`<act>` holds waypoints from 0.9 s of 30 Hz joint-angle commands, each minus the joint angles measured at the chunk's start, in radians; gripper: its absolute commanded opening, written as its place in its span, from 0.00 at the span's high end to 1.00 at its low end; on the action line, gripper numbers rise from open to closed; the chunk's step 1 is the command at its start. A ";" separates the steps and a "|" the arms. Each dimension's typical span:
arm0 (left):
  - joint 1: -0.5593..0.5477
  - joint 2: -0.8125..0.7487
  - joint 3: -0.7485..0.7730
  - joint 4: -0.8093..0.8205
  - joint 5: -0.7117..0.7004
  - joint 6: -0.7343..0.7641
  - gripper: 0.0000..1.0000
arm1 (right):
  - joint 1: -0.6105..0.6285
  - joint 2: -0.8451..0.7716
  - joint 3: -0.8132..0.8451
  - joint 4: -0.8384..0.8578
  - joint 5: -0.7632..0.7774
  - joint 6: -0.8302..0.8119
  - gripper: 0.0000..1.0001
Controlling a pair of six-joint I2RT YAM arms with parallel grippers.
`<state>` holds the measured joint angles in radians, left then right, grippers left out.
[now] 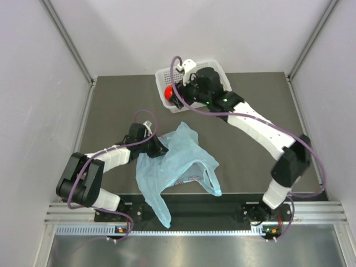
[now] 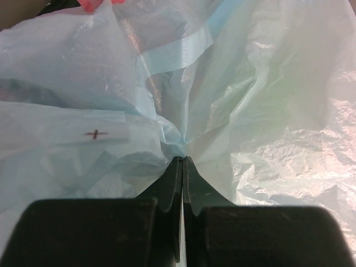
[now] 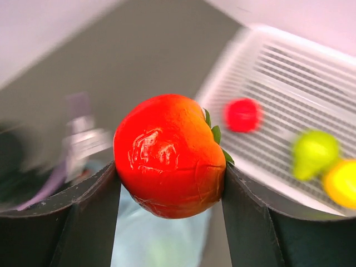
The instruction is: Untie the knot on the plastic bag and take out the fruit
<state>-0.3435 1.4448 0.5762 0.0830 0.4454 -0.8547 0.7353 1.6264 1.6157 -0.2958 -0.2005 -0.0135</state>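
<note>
Right claw: right gripper [image 3: 169, 167] is set wide and clamped on a red-orange fruit [image 3: 167, 156], one finger pressed to each side; small green leaves show at the fruit's right shoulder.
Left claw: left gripper [image 2: 182, 164] has its jaws pinched together on a fold of the plastic bag [image 2: 267, 111], with only a hairline slit between the two fingers.
Surface: dark grey table [image 1: 111, 105], matt; a metal rail [image 1: 311, 211] runs along its near edge, where both arm bases are bolted.
Room: pale walls [image 1: 167, 28] close the table in on the left, right and far sides.
Basket: white perforated basket [image 1: 208, 60] sits at the far middle of the table.
Basket contents: in the right wrist view, blurred, a small red fruit [image 3: 242, 114], a green fruit [image 3: 314, 153] and a yellow fruit [image 3: 340, 182] lie inside.
Held fruit, position: in the top view it shows as a red spot [image 1: 168, 91] at the basket's near-left corner, under the right gripper [image 1: 175, 99].
Bag, position: light blue, crinkled and slack [image 1: 178, 161], spread on the near middle of the table just beside the left gripper [image 1: 158, 149]; one tail hangs over the near rail.
Bag, detail: a loop handle [image 1: 212, 181] lies loose on the right side; a small dark cross mark [image 2: 96, 133] is printed on the film.
Arms: well apart, right reaching far, left held low and near.
</note>
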 commanded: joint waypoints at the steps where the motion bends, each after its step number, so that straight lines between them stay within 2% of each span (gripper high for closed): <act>1: -0.005 -0.015 0.034 0.035 0.006 0.005 1.00 | -0.063 0.163 0.126 0.072 0.412 0.061 1.00; 2: -0.005 -0.018 0.034 0.031 0.006 0.008 1.00 | -0.074 0.199 0.156 0.079 0.487 0.073 1.00; 3: -0.005 -0.024 0.033 0.029 0.003 0.009 1.00 | -0.089 0.232 0.185 0.081 0.498 0.079 1.00; 6: -0.005 -0.035 0.027 0.024 0.001 0.014 1.00 | -0.135 0.419 0.326 0.049 0.466 0.072 1.00; 7: -0.005 -0.037 0.025 0.023 0.001 0.014 1.00 | -0.148 0.456 0.414 0.009 0.449 0.063 1.00; 10: -0.005 -0.037 0.022 0.023 -0.001 0.013 1.00 | -0.171 0.588 0.544 -0.041 0.417 0.046 1.00; 13: -0.005 -0.035 0.019 0.027 -0.001 0.013 1.00 | -0.189 0.686 0.637 -0.089 0.371 0.052 0.97; 16: -0.005 -0.031 0.022 0.027 0.001 0.014 1.00 | -0.198 0.727 0.651 -0.098 0.355 0.053 0.92; 19: -0.005 -0.024 0.024 0.032 0.003 0.013 1.00 | -0.198 0.739 0.651 -0.106 0.323 0.044 0.79; 20: -0.005 -0.020 0.025 0.035 0.006 0.010 1.00 | -0.200 0.744 0.651 -0.109 0.313 0.041 0.70; 26: -0.005 -0.024 0.027 0.040 0.006 0.003 1.00 | -0.200 0.763 0.659 -0.123 0.303 0.029 0.51; 27: -0.005 -0.029 0.028 0.037 0.007 0.003 1.00 | -0.198 0.767 0.664 -0.127 0.306 0.027 0.40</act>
<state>-0.3435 1.4357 0.5762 0.0826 0.4458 -0.8543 0.5385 2.3791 2.2143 -0.4183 0.1184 0.0269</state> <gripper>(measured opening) 0.012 0.630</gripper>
